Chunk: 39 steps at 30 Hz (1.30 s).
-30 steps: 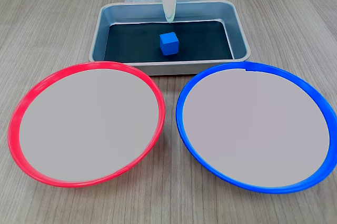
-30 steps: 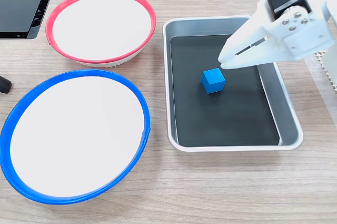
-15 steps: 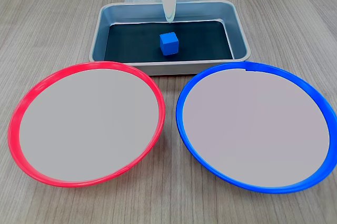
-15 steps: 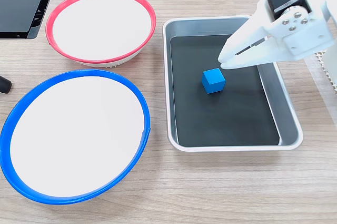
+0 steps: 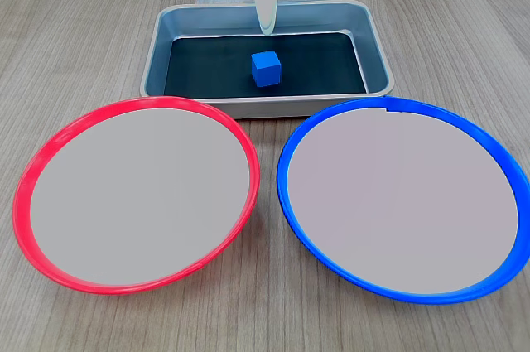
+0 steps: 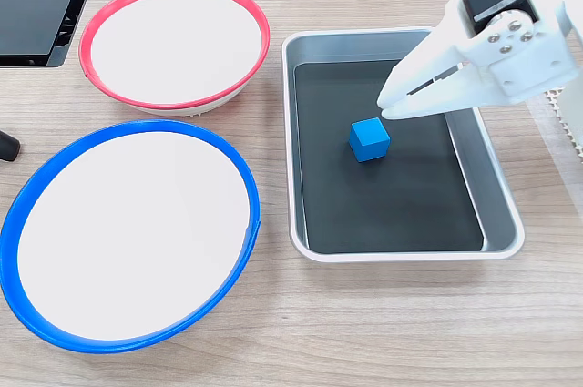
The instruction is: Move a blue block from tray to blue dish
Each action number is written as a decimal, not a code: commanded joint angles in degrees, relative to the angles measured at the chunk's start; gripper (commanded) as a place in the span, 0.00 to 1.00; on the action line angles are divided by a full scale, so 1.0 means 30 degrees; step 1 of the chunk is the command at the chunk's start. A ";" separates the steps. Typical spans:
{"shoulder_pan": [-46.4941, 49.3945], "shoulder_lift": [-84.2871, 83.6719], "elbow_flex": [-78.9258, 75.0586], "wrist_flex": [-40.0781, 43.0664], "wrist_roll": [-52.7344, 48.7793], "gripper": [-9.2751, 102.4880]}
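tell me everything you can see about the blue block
The blue block is a small bright blue cube with plain, matte faces, plastic or foam by its look. It sits flat on the dark bottom of the metal tray, near the middle, clear of the rim. The white gripper hangs above and beside it, fingers closed together; nothing grips the cube.

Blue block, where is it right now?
The blue block sits on the dark bottom of the tray, near its middle in both fixed views, just below the gripper, apart from both dishes.
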 commanded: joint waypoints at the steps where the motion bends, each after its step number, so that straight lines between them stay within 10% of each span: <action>1: -0.0117 0.0498 0.0029 0.0059 -0.0146 0.08; 12: -0.0264 0.0439 -0.0176 0.0146 -0.1611 0.08; 26: 0.1787 -1.3916 -1.1396 0.2783 -1.9043 0.14; 39: 0.2344 -2.1504 -0.9756 -0.2373 -3.2344 0.34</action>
